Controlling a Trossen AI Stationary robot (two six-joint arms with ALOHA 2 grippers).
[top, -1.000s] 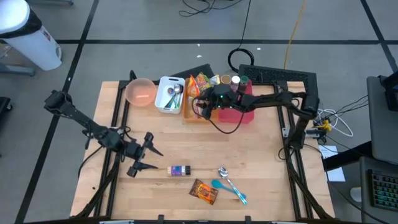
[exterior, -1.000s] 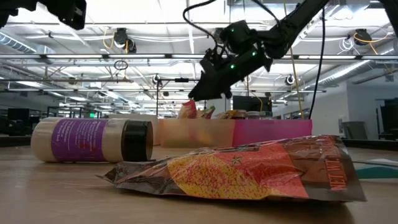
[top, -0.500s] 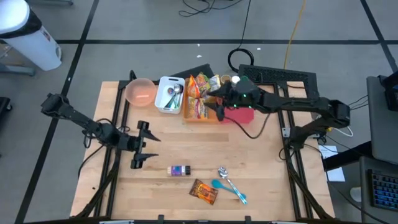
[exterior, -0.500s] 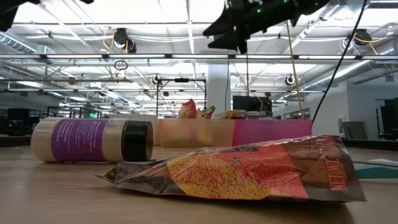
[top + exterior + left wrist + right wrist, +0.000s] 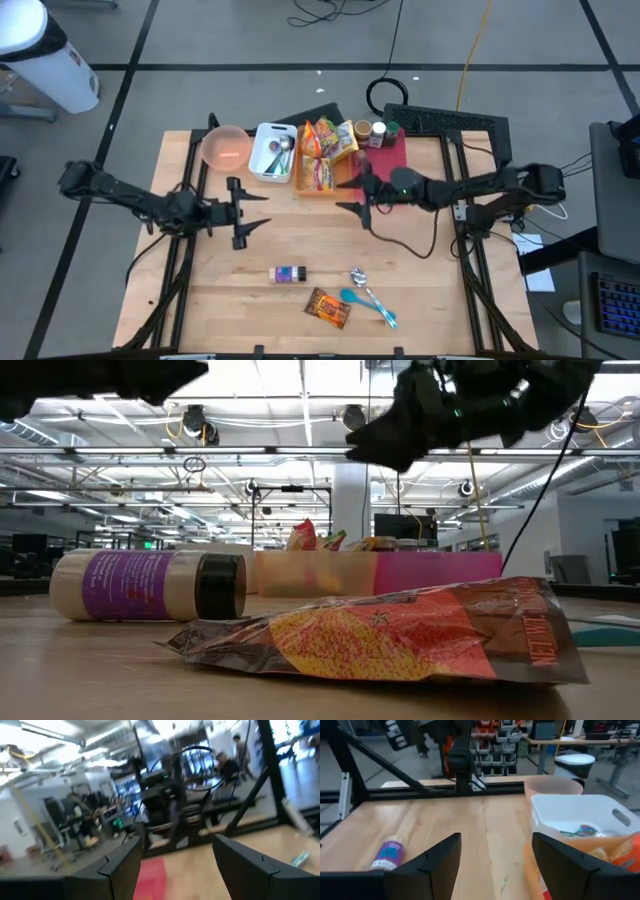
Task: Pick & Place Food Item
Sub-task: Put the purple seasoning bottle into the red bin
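Right gripper (image 5: 356, 206), fingers spread and empty, hovers just beside the orange tray (image 5: 318, 186); the crinkled orange snack packet (image 5: 328, 307) lies far off, so a descent here risks snagging the tray.

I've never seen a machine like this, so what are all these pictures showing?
It is a robot with two dark arms at a wooden table. One picture looks down from above, one looks along the tabletop, and two come from cameras on the arms' wrists. The left claw and the right claw both hang open over the table, holding nothing. At the back stand a pink bowl, a white bin with cutlery, an orange tray of snack packets and a pink tray with jars. Near the front lie a purple-labelled bottle, a snack bag and two spoons.
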